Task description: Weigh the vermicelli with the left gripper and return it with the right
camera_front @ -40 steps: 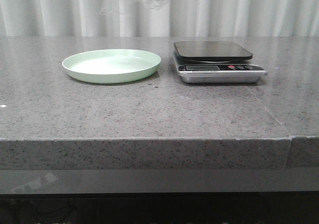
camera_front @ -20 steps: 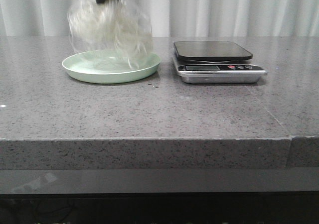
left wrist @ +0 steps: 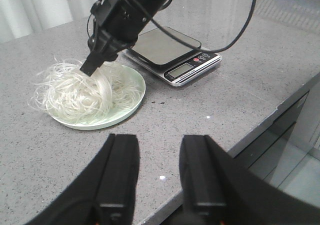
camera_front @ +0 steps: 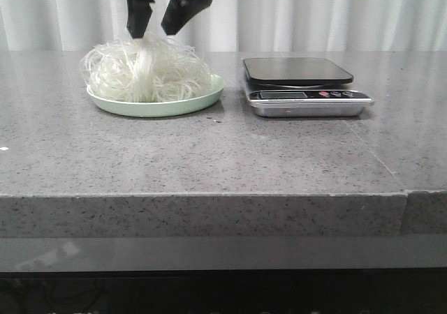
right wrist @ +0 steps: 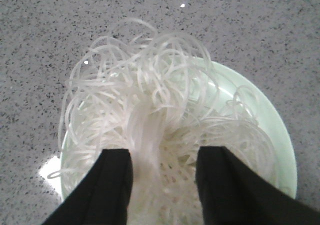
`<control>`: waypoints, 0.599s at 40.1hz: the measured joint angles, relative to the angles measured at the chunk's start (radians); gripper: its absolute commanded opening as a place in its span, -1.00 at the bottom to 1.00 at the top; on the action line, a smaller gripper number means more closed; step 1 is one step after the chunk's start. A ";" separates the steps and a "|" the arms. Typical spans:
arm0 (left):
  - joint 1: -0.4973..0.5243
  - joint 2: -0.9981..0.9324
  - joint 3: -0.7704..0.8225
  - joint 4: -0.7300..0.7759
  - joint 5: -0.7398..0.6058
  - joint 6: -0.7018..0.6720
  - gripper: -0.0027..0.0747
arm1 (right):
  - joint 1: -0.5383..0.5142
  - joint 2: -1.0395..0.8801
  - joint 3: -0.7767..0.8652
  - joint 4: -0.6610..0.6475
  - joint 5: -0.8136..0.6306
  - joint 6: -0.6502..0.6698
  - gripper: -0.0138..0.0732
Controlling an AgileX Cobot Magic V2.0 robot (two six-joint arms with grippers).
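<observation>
Your right claw (camera_front: 158, 26) hangs with its fingers spread apart over the fluffy heap of thin white vermicelli (camera_front: 145, 71), and a tuft of strands rises between the fingers. The vermicelli lies on the pale green round plate (camera_front: 199, 99) on the grey speckled stone bench (camera_front: 223, 153), just beside the black-topped steel kitchen scale (camera_front: 302, 84). Your left claw (left wrist: 156, 177) stands apart over the bench edge, spread and empty.

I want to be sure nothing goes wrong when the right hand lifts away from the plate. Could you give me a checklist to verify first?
1. Vermicelli resting on the plate: ok.
2. Right hand open: ok.
3. Strands free of its fingers: cannot tell; one bundle stands up toward a fingertip.
4. Scale platform bare: ok.
5. Left hand open and apart from the plate: ok.
</observation>
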 measured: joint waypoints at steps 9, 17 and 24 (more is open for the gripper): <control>0.000 0.000 0.000 0.000 0.000 0.000 -0.12 | -0.015 -0.137 0.000 -0.001 0.083 0.013 0.33; 0.000 0.000 0.000 0.000 0.000 0.000 -0.12 | -0.018 -0.331 0.086 -0.001 0.074 0.019 0.33; 0.000 0.000 0.000 0.000 0.000 0.000 -0.12 | -0.018 -0.550 0.316 -0.012 0.013 0.019 0.33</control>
